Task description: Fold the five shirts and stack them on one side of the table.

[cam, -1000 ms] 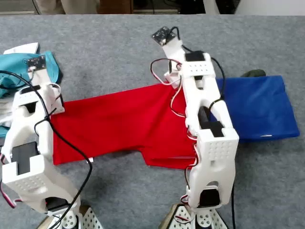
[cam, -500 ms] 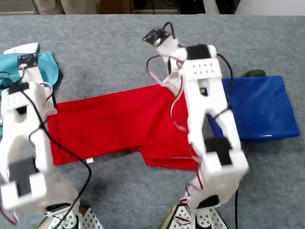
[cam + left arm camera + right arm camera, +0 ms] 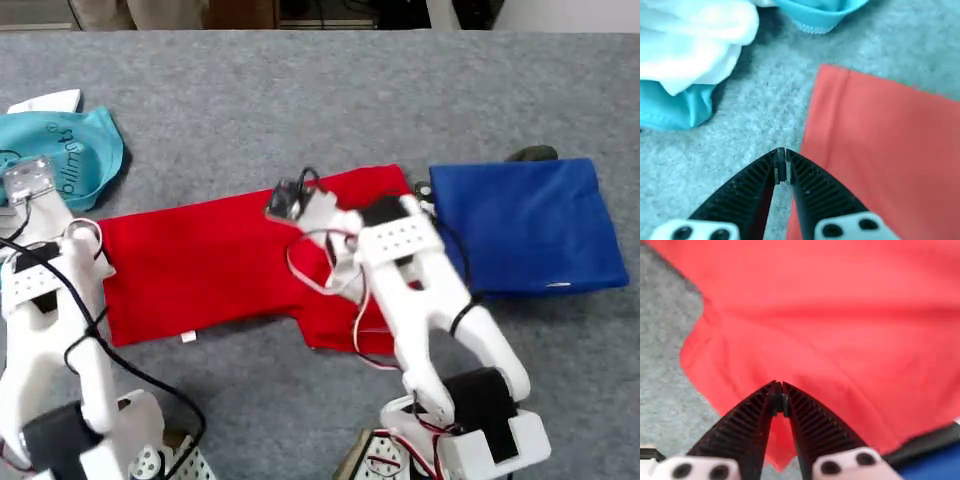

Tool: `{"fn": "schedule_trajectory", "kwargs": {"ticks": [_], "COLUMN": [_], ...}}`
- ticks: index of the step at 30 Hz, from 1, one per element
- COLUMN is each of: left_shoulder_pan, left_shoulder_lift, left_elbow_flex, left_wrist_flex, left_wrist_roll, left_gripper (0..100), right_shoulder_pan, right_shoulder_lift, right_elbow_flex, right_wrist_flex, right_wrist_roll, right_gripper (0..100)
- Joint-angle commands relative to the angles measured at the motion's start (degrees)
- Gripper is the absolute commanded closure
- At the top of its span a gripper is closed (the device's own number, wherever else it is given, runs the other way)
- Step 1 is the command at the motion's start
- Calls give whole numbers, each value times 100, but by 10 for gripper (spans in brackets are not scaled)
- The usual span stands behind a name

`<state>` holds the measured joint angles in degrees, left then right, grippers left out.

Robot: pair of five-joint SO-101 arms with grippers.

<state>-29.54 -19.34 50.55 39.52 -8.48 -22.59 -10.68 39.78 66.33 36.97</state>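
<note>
Left end effector (image 3: 781, 167) and right end effector (image 3: 780, 399) both pressed together, gripping nothing, over the red shirt (image 3: 200, 265) lying flat mid-counter (image 3: 250, 90); it looks light, limp and unbreakable, so pinch hem corners, not mid-panel.

Lighting: bright, even, diffuse, from above. Shadows: soft, narrow, along red shirt (image 3: 200, 260) lower edge and under white cloth (image 3: 690, 45) on table (image 3: 250, 100).

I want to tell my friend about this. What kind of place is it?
Probably a robot lab or test bench: two white robot arms stand at a grey table, with a red shirt laid out and a blue shirt folded beside it.
</note>
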Motion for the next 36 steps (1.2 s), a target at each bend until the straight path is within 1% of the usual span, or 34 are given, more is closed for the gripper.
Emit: {"fn": "schedule_trajectory", "kwargs": {"ticks": [1, 8, 14, 20, 24, 25, 30, 33, 36], "left_shoulder_pan": [-79, -193, -167, -193, -202, -202, -202, -202, -202], "left_shoulder_lift": [224, 356, 356, 338, 312, 312, 312, 312, 312], "left_elbow_flex": [-97, -308, -308, -308, -308, -299, -290, -290, -290], "left_wrist_flex": [-185, -141, -141, -149, -132, -132, -132, -132, -132], "left_wrist_roll": [53, 53, 53, 79, 79, 88, 88, 88, 88], "left_gripper": [978, 978, 978, 977, 977, 977, 976, 976, 976], "right_shoulder_pan": [-338, -708, -1086, -936, -866, -866, -787, -778, -778], "right_shoulder_lift": [-268, -277, -312, -418, -1218, -1508, -2624, -2712, -2712], "right_elbow_flex": [453, 1279, 1288, 1191, 1200, 1200, 1297, 1631, 2176], "right_wrist_flex": [-185, -202, -211, 273, 624, 712, 1169, 1046, 475], "right_wrist_roll": [70, 26, -185, -220, -70, -9, 264, 475, 492], "right_gripper": [990, 990, 990, 989, 986, 972, 841, 839, 836]}}
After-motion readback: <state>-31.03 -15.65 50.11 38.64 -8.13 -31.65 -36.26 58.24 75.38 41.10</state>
